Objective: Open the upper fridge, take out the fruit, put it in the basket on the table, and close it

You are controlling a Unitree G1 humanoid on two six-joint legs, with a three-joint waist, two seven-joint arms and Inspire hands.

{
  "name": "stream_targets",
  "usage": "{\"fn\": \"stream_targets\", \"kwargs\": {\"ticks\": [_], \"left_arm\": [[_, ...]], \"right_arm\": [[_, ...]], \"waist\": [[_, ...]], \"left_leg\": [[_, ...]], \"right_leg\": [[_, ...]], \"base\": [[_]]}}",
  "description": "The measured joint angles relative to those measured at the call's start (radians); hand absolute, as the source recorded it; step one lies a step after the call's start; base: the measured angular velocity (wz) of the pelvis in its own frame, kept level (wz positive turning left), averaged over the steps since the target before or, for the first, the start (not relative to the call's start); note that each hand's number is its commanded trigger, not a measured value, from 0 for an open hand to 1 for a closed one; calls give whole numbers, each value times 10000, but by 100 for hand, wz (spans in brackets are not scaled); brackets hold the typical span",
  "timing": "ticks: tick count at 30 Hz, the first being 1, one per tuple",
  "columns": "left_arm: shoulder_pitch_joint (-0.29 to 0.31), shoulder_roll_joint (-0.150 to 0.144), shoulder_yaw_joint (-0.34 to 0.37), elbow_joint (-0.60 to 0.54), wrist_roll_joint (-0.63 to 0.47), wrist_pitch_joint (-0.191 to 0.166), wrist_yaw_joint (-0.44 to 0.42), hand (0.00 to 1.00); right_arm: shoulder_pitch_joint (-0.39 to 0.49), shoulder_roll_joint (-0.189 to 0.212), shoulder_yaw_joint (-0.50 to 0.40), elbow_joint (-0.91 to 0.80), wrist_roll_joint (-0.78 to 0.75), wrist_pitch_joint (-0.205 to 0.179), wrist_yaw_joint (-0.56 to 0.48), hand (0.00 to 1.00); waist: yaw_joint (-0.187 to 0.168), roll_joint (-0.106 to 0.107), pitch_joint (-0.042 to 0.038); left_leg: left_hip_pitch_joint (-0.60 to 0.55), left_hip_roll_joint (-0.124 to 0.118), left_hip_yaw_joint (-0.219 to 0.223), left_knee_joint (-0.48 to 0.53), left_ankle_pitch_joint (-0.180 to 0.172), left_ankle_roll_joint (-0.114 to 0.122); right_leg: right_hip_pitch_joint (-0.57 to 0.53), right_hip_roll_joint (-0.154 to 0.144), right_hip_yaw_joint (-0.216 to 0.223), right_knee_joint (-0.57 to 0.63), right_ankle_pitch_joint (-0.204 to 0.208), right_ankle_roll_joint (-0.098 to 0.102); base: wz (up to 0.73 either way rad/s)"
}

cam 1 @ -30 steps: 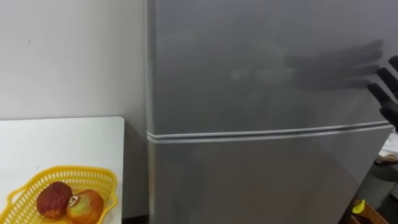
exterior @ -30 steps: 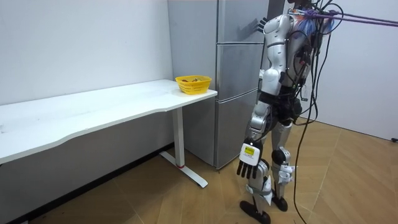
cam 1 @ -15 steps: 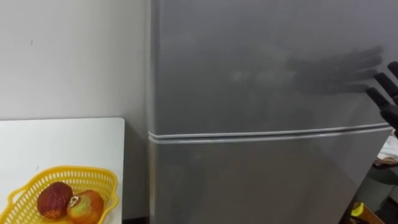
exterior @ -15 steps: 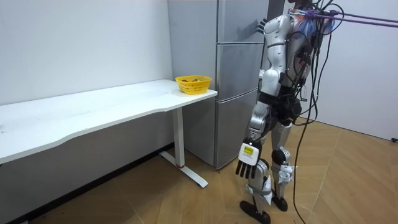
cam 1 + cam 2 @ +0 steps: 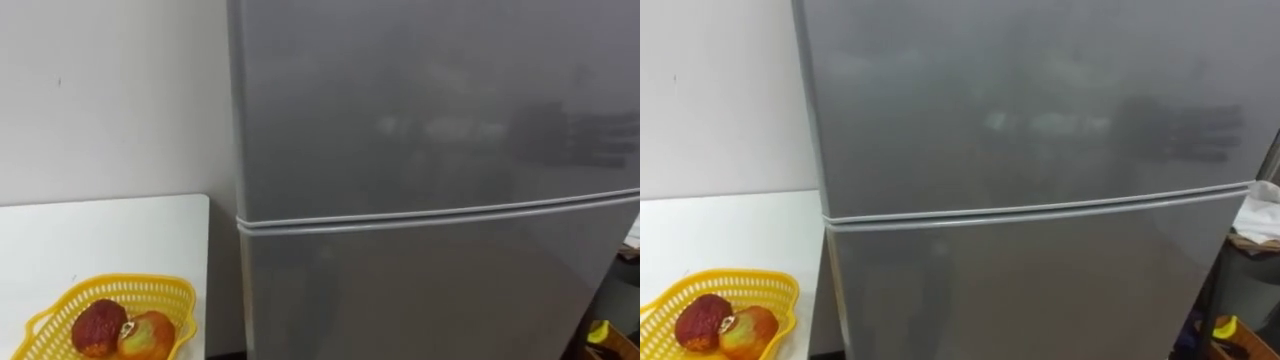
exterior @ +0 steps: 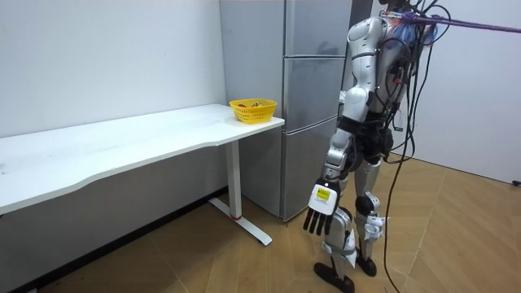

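Fridge: a tall grey three-door fridge (image 6: 313, 98) of smooth, faintly glossy metal, flat-faced and square-edged. The robot stands right in front of it on the wooden plank floor (image 6: 456, 236).
Upper door: the upper door (image 5: 420, 100) is closed and meets the door below it at a thin pale seam (image 5: 430, 216). I see no handle on its face.
Task's thing: whatever is to be fetched sits behind that closed upper door, hidden from me.
Left hand: the left hand (image 6: 319, 213) hangs by the thigh, fingers loosely spread and pointing down, holding nothing.
Risk, grip: I reckon the slick, handle-less sheet gives fingers little purchase, so a pull at its edge could slip off and leave the door sealed.
Risk, swing: the robot stands close, so an opening door may strike its chest or arm unless it makes room.
Risk, neighbours: the white matte surface (image 5: 110, 235) stands just beside the fridge. Near its corner a yellow plastic lattice basket (image 5: 130, 283) holds a rough dark-red fruit (image 5: 98, 327) touching a smoother orange-red fruit (image 5: 150, 335). A wide elbow could knock that light basket.
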Motion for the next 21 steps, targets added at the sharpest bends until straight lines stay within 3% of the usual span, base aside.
{"fn": "stream_targets", "kwargs": {"ticks": [4, 10, 12, 16, 18, 21], "left_arm": [[-180, -15, -7, -364, 18, 44, 71, 0], [-208, -102, 11, -567, 25, 91, -49, 0], [-214, -157, 128, -569, 45, 141, -54, 0], [-365, -388, 279, -544, 43, 141, -132, 0], [-370, -500, 394, -551, 59, 95, -272, 0], [-369, -611, 378, -545, 15, 6, -354, 0]], "right_arm": [[0, 205, -136, 1925, 246, -187, -1156, 0], [662, 1159, -266, 4682, 205, -282, -2622, 0], [1026, 1512, -313, 5296, 42, -295, -2621, 0], [1823, 2708, -403, 6499, -810, -353, -2637, 0], [2099, 3027, -374, 7074, -1647, -280, -2611, 0], [2436, 3286, 459, 8187, -3733, -192, -2335, 0]], "waist": [[63, -15, 2], [72, 103, 31], [69, 167, 41], [82, 398, 68], [67, 504, 46], [100, 545, 35]], "left_leg": [[1, 4, 244, -5, 1, -1], [55, -40, 279, -108, 1, -1], [61, -51, 276, -101, 1, -1], [63, -75, 249, -94, 1, 0], [87, -99, 244, -117, 2, 3], [164, -120, 246, -164, 4, 5]], "right_leg": [[38, 10, 42, 7, 2, -4], [-18, 8, 68, -29, -13, 9], [-12, 5, 55, -41, -19, 18], [-21, -15, 68, -25, -35, 35], [4, -34, 51, -15, -61, 49], [-18, -63, 63, 15, -125, 56]], "base": [[-2], [-1], [5], [1], [0], [0]]}}
